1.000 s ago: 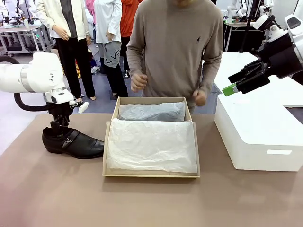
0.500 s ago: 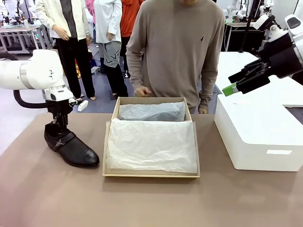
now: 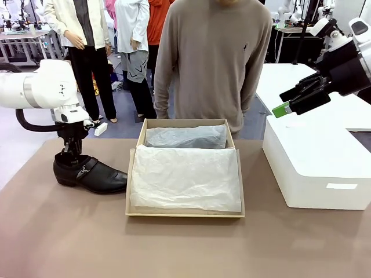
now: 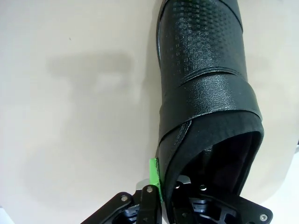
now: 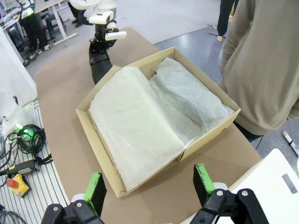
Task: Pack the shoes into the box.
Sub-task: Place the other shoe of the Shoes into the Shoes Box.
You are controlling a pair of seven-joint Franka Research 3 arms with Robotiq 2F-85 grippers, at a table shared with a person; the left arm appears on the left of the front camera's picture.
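So the left fingers (image 4: 154, 179) clamp the black shoe (image 3: 93, 174) by its heel rim (wrist view shows one inside), beside the shoebox (image 3: 185, 213). The right fingers (image 5: 203, 179) hang open up by the white box (image 3: 313, 168).

**Front view.** Bright, even overhead light; focus is sharp throughout. The black glossy leather shoe (image 3: 93, 174) carries small pale highlights and casts only a thin, soft shadow on the brown desk (image 3: 185, 249). The top of the large white rectangular box (image 3: 316, 162) is nearly washed out.

**Left wrist view.** The desk renders pale cream, overexposed, with a broad blurred shadow patch beside the shoe. The embossed leather shows a dull sheen. The left tool (image 4: 167, 183) at the bottom edge is slightly soft.

**Right wrist view.** Wide-angle distortion bends the desk's edges. The white tissue paper (image 5: 135, 121) in the tan cardboard shoebox (image 5: 96, 144) is bright yet keeps its creases.
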